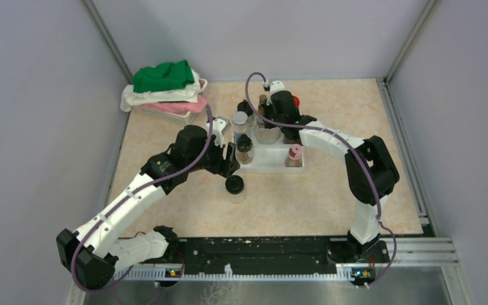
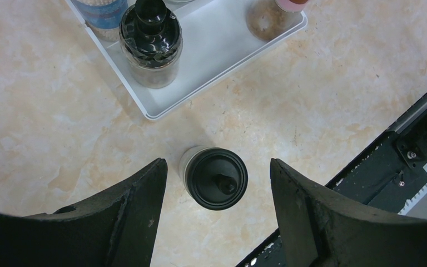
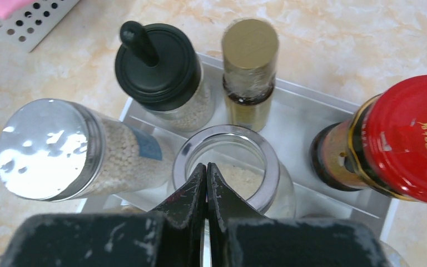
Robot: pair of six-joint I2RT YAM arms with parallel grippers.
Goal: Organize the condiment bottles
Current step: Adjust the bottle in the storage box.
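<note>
A black-capped glass jar (image 1: pixel 235 187) stands alone on the table in front of the white stepped tray (image 1: pixel 270 166). My left gripper (image 2: pixel 217 186) is open and hangs above this jar (image 2: pixel 216 178), one finger on each side, not touching it. My right gripper (image 3: pixel 206 167) is shut, its tips over the near rim of a wide silver-rimmed jar (image 3: pixel 239 161) on the tray. Around it stand a silver-capped jar (image 3: pixel 47 149), a black-capped jar (image 3: pixel 158 61), a slim gold-capped bottle (image 3: pixel 250 44) and a red-capped bottle (image 3: pixel 408 136). A pink-capped jar (image 1: pixel 295 154) stands on the tray's front step.
A basket of folded cloths (image 1: pixel 165 92) sits at the back left, close to the tray. Another black-capped jar (image 2: pixel 151 41) stands on the tray's front corner (image 2: pixel 155 111), near my left gripper. The black base rail (image 2: pixel 417 139) runs along the table's near edge.
</note>
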